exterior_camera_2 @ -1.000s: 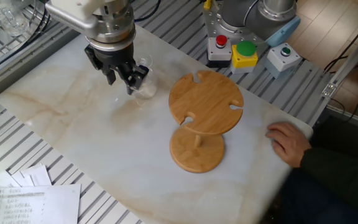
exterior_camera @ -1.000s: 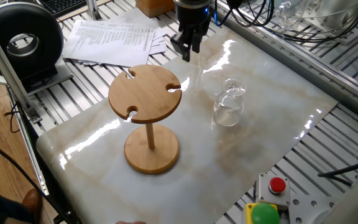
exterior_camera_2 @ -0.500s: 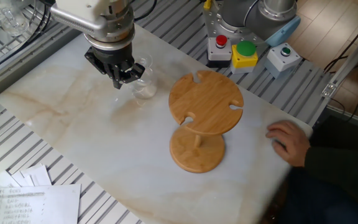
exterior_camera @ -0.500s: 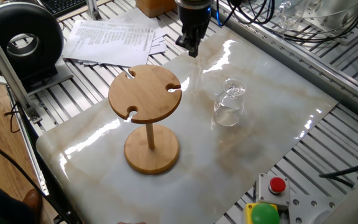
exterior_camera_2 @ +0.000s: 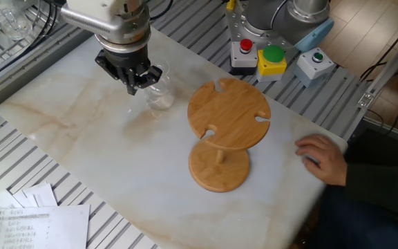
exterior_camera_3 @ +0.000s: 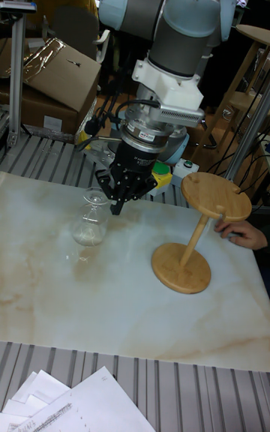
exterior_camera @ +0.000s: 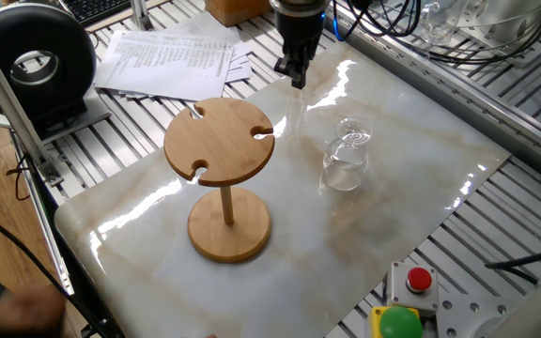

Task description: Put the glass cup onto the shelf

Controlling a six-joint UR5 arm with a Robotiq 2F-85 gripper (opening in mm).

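The arm bent down over the table, wrist pointing at the slab. The shelf stood upright near one edge. The cup stood upside down in the middle, apart from the shelf. The gripper hovered just beside the cup, fingers nearly together and holding nothing.
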